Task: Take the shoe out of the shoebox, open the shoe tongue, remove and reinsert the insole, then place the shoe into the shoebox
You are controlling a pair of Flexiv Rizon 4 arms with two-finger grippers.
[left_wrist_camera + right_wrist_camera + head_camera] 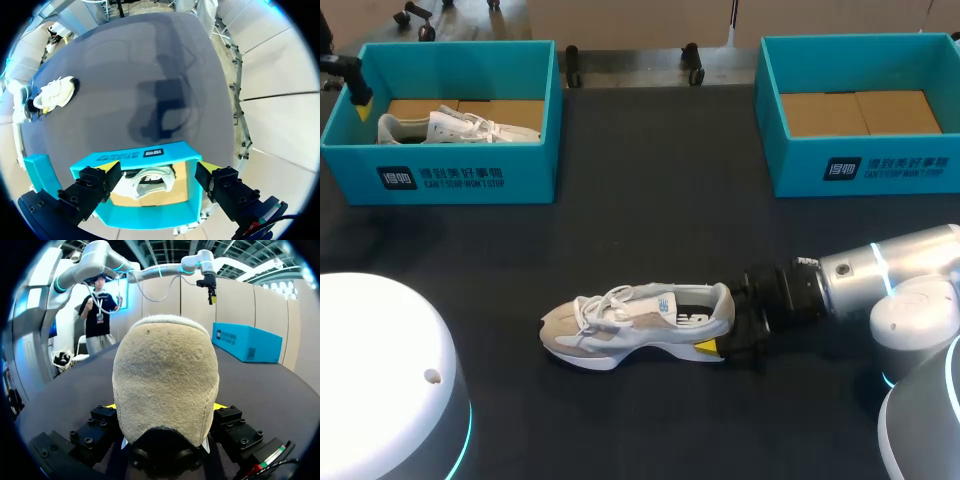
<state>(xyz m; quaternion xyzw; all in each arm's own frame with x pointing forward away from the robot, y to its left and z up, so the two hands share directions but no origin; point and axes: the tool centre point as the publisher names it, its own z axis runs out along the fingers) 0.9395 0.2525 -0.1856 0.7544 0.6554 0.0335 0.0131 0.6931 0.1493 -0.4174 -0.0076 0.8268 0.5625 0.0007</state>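
A white and beige shoe [640, 322] lies on its sole on the black table, toe to the left. My right gripper [725, 325] is at its heel. In the right wrist view the beige heel [165, 375] fills the space between the fingers and both yellow tips press its sides, so the right gripper [165, 407] is shut on it. My left gripper [159, 167] hangs open high above the left teal shoebox [140, 152], in which a second white shoe [150, 180] lies. In the head view the left gripper [360, 100] shows at that box's far left corner.
The left shoebox [440, 175] stands at the back left and an empty teal shoebox [880, 165] at the back right. A white rounded arm base [380, 380] fills the front left corner. Bare black tabletop lies between the boxes and the shoe.
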